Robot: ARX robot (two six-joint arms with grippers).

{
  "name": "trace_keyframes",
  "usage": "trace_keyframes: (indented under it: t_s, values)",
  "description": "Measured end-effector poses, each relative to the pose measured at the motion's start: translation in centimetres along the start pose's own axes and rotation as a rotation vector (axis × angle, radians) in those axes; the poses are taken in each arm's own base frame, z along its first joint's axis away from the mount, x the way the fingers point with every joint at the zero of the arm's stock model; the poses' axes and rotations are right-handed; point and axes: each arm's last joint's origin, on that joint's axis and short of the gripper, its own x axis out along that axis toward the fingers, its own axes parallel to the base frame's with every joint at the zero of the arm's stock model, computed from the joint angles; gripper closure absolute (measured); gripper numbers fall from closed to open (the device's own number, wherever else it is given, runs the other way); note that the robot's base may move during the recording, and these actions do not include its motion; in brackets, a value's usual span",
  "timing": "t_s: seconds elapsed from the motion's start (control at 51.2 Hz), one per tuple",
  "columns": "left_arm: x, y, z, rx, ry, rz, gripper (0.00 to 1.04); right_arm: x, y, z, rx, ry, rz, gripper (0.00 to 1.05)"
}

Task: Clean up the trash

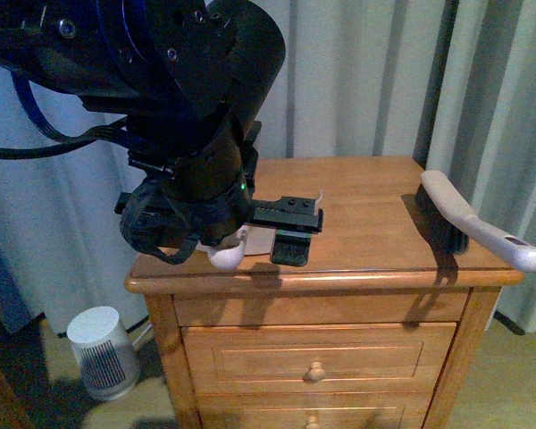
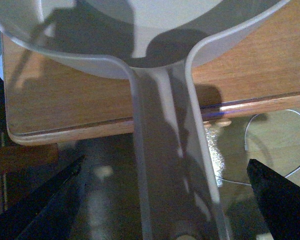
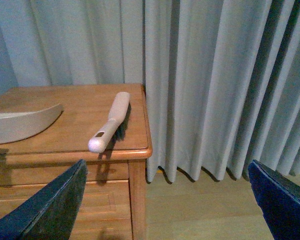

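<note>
Dustpan (image 1: 259, 241) mostly behind L arm (image 1: 188, 116).

Glossy wooden nightstand (image 1: 366, 192), smooth plastic dustpan (image 2: 160, 150) and brush (image 1: 482, 228)

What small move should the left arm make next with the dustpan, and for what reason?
Probably close the left gripper on the dustpan handle. The handle lies between its fingers, which stand wide apart and do not touch it, and it juts past the nightstand's front edge, so it is free to grasp.
</note>
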Motion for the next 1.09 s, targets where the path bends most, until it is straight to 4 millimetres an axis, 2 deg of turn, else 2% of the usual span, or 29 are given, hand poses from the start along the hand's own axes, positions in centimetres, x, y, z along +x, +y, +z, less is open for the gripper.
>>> trace_keyframes:
  t_s: [0.449, 0.586, 0.742, 0.839, 0.957, 1.093]
  values:
    - [0.6, 0.3, -0.4, 0.022, -0.038, 0.004, 0.76, 0.0, 0.0, 0.0, 0.000, 0.000, 0.000, 0.07]
    - [0.3, 0.4, -0.3, 0.025, -0.071, -0.003, 0.77, 0.0, 0.0, 0.0, 0.000, 0.000, 0.000, 0.07]
    - [-1.0, 0.6, 0.3, 0.037, -0.181, -0.008, 0.78, 0.0, 0.0, 0.0, 0.000, 0.000, 0.000, 0.07]
    - [-2.9, 0.9, 1.0, 0.054, -0.302, -0.015, 0.78, 0.0, 0.0, 0.0, 0.000, 0.000, 0.000, 0.07]
    - [-8.4, 2.0, 1.7, 0.081, -0.550, -0.011, 0.78, 0.0, 0.0, 0.0, 0.000, 0.000, 0.000, 0.07]
    - [-13.1, 3.9, 0.6, 0.091, -0.727, 0.006, 0.78, 0.0, 0.0, 0.0, 0.000, 0.000, 0.000, 0.07]
